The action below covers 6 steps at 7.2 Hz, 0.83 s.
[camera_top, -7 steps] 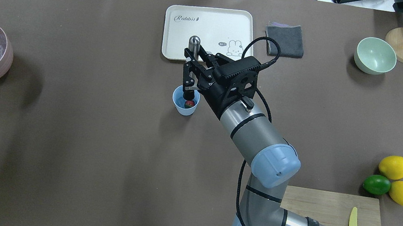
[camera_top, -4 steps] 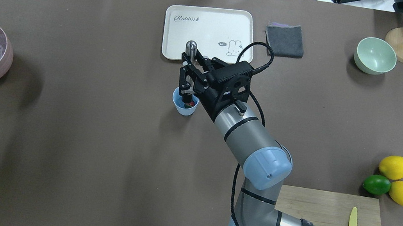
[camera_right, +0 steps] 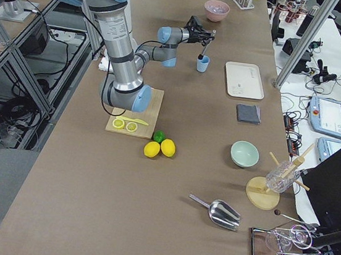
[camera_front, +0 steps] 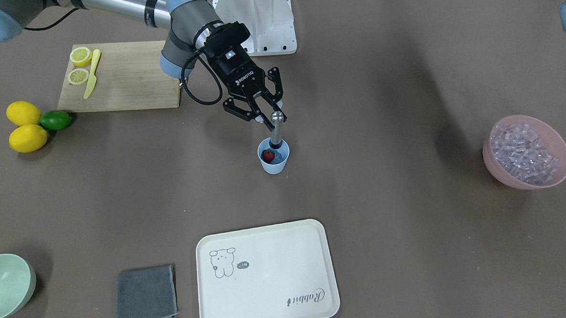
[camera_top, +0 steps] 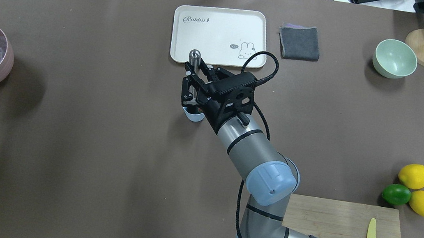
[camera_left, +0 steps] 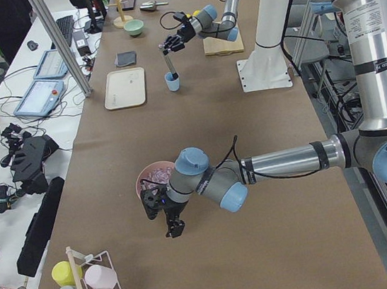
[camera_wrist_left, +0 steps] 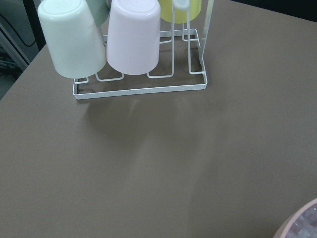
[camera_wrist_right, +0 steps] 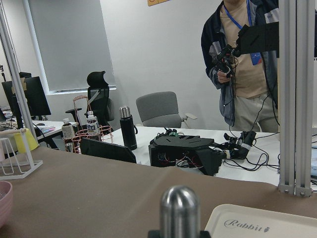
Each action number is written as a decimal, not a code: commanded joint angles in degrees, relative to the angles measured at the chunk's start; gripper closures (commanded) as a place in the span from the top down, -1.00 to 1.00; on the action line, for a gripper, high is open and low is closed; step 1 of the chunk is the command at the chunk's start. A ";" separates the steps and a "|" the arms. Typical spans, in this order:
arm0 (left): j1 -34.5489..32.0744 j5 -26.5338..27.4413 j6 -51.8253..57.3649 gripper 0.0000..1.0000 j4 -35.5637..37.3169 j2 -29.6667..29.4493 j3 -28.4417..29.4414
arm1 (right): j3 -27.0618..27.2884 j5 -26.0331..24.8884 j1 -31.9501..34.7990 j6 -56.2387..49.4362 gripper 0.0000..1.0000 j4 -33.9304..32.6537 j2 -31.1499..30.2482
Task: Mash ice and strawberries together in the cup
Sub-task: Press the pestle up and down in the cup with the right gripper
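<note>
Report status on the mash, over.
Right gripper shut on muddler, tip in cup. Strawberry inside, looks whole. Left gripper by pink bowl of ice, jaws open.

tray (camera_top: 215, 38) "Rabbit", right claw (camera_front: 268, 120) (small print) "ROBOTIQ"

1. Bowls: two, a pink bowl (camera_front: 496, 169) and a pale green bowl (camera_front: 6, 286).
2. Way too much ice (camera_front: 524, 153) to count, piled in the pink one.
3. Citrus: two whole lemons (camera_front: 23, 113), one lime (camera_front: 55, 120), two lemon halves (camera_front: 80, 56).
4. One each: blue cup (camera_front: 274, 163), strawberry (camera_front: 268, 156), metal muddler (camera_front: 276, 128), tray (camera_front: 269, 279), grey cloth (camera_front: 145, 297), cutting board (camera_front: 131, 84), yellow knife (camera_front: 91, 74).
</note>
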 commanded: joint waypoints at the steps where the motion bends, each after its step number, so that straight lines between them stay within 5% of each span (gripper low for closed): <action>1: 0.01 -0.03 -0.03 0.96 -0.35 0.15 -0.16 | 0.34 -0.02 0.15 -0.13 -1.00 -0.09 0.32; 6: 0.01 0.06 -0.03 0.96 -0.35 0.07 -0.08 | -0.18 -0.02 1.56 -0.13 -1.00 -0.53 0.77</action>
